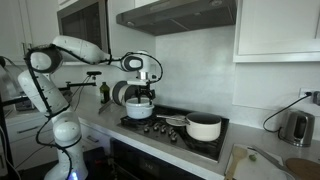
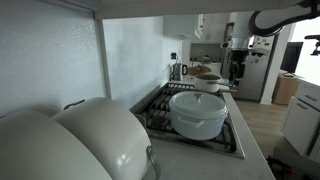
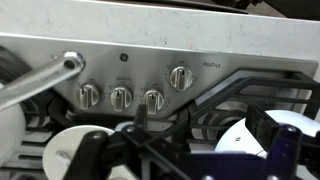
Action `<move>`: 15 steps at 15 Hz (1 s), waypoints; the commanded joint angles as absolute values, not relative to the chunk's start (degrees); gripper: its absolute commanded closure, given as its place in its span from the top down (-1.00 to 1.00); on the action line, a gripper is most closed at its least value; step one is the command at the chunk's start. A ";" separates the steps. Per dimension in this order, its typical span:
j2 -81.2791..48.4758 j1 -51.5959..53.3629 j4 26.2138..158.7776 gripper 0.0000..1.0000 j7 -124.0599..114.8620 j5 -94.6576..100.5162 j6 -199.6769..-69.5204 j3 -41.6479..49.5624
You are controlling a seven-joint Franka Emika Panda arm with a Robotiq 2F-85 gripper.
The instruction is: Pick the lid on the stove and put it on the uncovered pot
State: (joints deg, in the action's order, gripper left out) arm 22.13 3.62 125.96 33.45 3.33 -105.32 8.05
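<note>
The black stove has a row of knobs along its front edge. The uncovered pot, white and low with a slim side handle, stands on the stove's right side; it is nearer the camera in an exterior view. My gripper hangs open over the stove's left side, off to the side of a second white pot. In the wrist view the open fingers straddle bare grate, with a pale round surface to either side. I cannot tell if either is the lid. A metal handle crosses the upper left.
A range hood and cabinets hang above the stove. A kettle and a wooden board sit on the counter to the right. Two big white rounded objects fill the foreground of an exterior view. A fridge stands far back.
</note>
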 commanded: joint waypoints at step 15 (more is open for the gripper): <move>-18.37 -2.68 78.39 1.00 77.01 4.97 -95.69 4.62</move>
State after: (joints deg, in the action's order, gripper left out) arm -11.02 -0.07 89.15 73.30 4.46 -99.33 6.35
